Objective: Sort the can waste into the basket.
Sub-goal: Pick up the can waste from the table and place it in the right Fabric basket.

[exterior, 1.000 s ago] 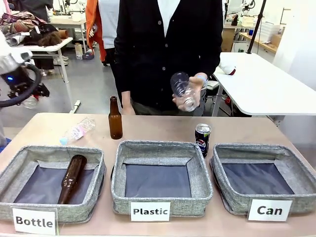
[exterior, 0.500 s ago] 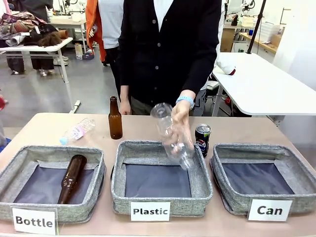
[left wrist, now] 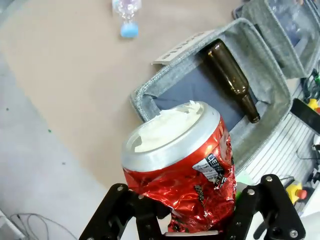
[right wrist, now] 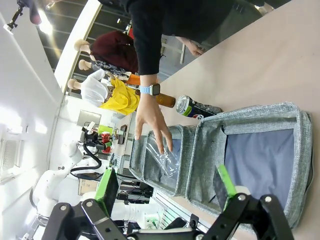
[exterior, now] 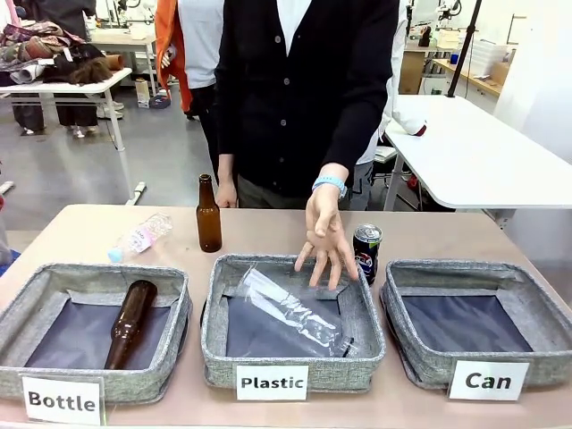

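Tan surface [exterior: 80, 232] carries the black-blue can [exterior: 366, 250] upright, just beside the empty Can basket [exterior: 527, 304]. The crushed red can [left wrist: 180, 165] sits pinched in the left end effector [left wrist: 190, 202]; the right end effector [right wrist: 166, 184] hangs spread. The person's hand [exterior: 326, 237] has just dropped a clear bottle [exterior: 290, 313] into the Plastic basket [exterior: 286, 264], so both cans remain unsorted.

red can [left wrist: 185, 170]: red body, silver top. dark can [exterior: 365, 253], right of Plastic basket [exterior: 213, 313]: black-blue, red-white-blue round logo. Can basket [exterior: 545, 313], further right: grey weave, dark lining, white sign, black lettering; Plastic basket same. bottle [exterior: 208, 217] behind Plastic basket: brown. table [exterior: 89, 223] tan. right gripper [right wrist: 166, 184] black, pads [right wrist: 106, 186] green.
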You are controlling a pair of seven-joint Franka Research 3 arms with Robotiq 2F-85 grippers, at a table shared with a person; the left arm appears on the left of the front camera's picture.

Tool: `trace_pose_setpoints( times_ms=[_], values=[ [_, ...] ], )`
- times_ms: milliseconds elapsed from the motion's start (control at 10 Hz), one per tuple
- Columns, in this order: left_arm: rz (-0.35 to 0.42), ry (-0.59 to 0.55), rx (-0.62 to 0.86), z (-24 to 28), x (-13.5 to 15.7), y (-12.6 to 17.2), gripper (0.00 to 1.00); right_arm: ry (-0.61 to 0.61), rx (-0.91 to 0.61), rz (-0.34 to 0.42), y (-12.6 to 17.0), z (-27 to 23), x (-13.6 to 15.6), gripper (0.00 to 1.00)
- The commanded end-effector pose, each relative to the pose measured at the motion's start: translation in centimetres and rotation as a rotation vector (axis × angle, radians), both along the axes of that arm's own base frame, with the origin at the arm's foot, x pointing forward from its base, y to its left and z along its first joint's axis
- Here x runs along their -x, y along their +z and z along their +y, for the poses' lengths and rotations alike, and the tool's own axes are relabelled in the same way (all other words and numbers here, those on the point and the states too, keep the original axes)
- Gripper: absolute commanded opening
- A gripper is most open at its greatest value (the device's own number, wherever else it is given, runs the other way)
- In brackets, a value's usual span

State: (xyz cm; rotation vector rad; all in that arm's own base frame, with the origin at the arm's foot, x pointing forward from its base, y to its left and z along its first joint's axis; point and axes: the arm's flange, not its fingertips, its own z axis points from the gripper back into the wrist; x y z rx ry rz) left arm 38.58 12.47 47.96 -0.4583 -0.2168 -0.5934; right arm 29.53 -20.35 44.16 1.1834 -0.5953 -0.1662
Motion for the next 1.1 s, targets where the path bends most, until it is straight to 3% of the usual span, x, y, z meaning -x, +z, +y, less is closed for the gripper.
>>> trace_pose_setpoints(
  times_ms=[0,100,300,400,700,800,900,1000],
  values=[
    [-0.013,-0.053,0.043,-1.1,-0.3,-1.6,0.0,-0.011,-0.025,-0.005,0.5,0.0,-0.2,1.0],
    [-0.068,-0.175,0.089,-4.8,-0.4,-1.5,0.0,-0.011,-0.025,-0.005,0.5,0.0,-0.2,1.0],
    [-0.179,-0.372,0.017,-13.7,-0.6,-0.4,0.0,-0.011,-0.025,-0.005,0.5,0.0,-0.2,1.0],
    [-0.219,-0.419,-0.027,-17.5,-0.9,-0.1,0.0,-0.011,-0.025,-0.005,0.5,0.0,-0.2,1.0],
    [-0.214,-0.489,-0.123,-24.2,-0.5,-0.7,0.0,-0.011,-0.025,-0.005,0.5,0.0,-0.2,1.0],
    [-0.302,-0.563,-0.117,-28.4,-0.2,0.1,0.0,0.0,0.0,0.0,0.0,0.0,0.0,1.0],
    [-0.416,-0.695,-0.09,-33.6,-0.1,1.4,0.0,-0.046,0.05,-0.085,3.6,-3.1,2.9,1.0],
    [-0.54,-0.881,-0.088,-40.2,-0.2,2.8,0.0,-0.104,0.098,-0.113,5.9,-7.1,6.2,1.0]
  ],
)
